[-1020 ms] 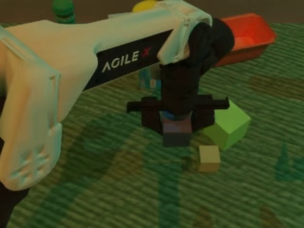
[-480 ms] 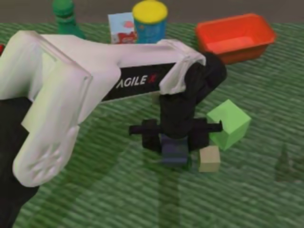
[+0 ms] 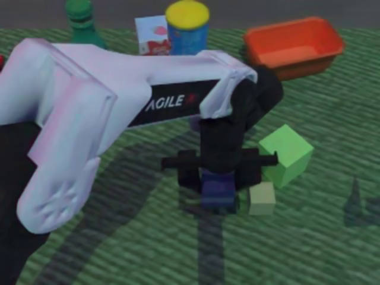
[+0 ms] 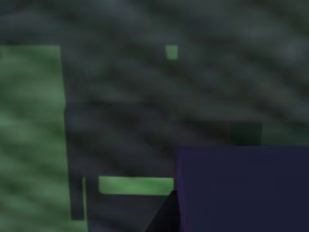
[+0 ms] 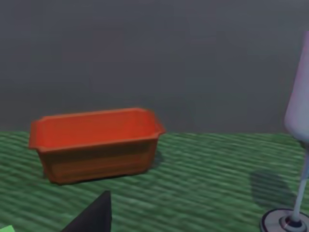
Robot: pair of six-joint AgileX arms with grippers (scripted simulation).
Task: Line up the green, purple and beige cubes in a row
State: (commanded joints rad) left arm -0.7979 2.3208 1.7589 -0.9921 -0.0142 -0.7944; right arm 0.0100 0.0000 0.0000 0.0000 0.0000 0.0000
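green woven cloth [image 3: 297,249] covers the table, and nearest the camera above, the left arm's white casing [image 3: 77,136] blocks much of the top view's left half; its lower corner is inside the frame. the black panel on it reads "agile", with a last letter too smeared to read. the left gripper [image 3: 218,189] hangs straight down near the table's middle, jaws clamped on the purple cube [image 3: 217,191]; only the cube's lower part shows under the black crossbar, so the fingertips themselves are hidden. in the left wrist view the purple cube [image 4: 241,188] fills one corner, cut off by the frame, over dark shadowed cloth.

just beside the purple cube, toward the table's right, sits the beige cube [image 3: 262,198]; whether the two touch is hard to make out. the green cube [image 3: 286,154] stands just behind the beige one, turned corner-on, with its left edge tucked behind the gripper.

farther back, an orange-red tub [image 3: 294,44] stands at the right rear. a blue can with a yellow lid [image 3: 187,27], a small white carton with red print [image 3: 152,35] that is too blurred to read, and a green bottle [image 3: 82,21], cut off at the top edge, line the rear.

the right gripper is out of the top view; its wrist view shows the tub [image 5: 96,142] and a dark finger tip at the edge, so i cannot tell its jaws' state.
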